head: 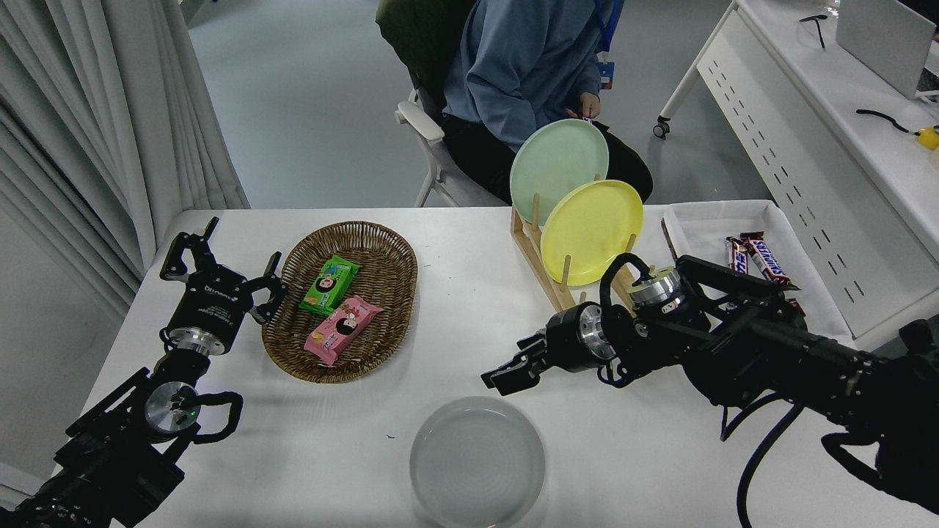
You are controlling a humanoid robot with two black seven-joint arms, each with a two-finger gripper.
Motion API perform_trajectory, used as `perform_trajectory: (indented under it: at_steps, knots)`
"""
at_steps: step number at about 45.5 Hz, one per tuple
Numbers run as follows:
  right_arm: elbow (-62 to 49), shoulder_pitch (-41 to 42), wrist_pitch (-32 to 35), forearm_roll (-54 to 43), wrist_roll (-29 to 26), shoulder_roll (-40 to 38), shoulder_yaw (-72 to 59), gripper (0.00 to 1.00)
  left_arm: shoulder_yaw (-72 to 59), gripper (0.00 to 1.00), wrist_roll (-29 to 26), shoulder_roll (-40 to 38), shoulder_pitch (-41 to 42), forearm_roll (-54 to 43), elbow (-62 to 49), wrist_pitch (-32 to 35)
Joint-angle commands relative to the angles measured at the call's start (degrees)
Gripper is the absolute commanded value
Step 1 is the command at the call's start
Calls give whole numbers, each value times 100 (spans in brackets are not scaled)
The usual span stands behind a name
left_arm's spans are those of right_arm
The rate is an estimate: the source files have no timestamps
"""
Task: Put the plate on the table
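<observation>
The light-grey plate (477, 462) lies flat on the white table (469, 293) near its front edge, with nothing touching it. My right gripper (497, 378) hovers just above and behind the plate's far rim, clear of it, with its jaws a little apart and empty. The right arm reaches in from the lower right. My left gripper (222, 258) is parked at the left, open and empty, next to the basket.
A wicker basket (290, 345) holds a green and a pink snack pack. A wooden rack (539, 268) holds a pale green plate (557, 169) and a yellow plate (590, 231). A white tray (704, 220) with chocolate bars stands at the right. A person (524, 66) sits at the far side.
</observation>
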Motion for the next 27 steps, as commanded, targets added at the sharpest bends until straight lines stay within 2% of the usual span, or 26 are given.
perform_trajectory:
  at_steps: [1, 8, 16, 19, 27]
  knots:
    - [474, 332, 1856, -703, -11, -371, -222, 99, 1, 100, 0, 2, 0, 1, -4, 0]
    - [457, 542, 2067, -2389, 6, -600, -108, 99, -8, 100, 0, 2, 0, 1, -4, 0]
    - [360, 657, 2559, -5334, 15, -661, 234, 99, -8, 100, 0, 2, 0, 1, -4, 0]
    - [342, 543, 2726, -5748, 24, -697, 708, 99, -8, 100, 0, 2, 0, 1, -4, 0]
    - [-78, 358, 2841, -6101, 217, -714, 1447, 99, 1, 100, 0, 2, 0, 1, 5, 0]
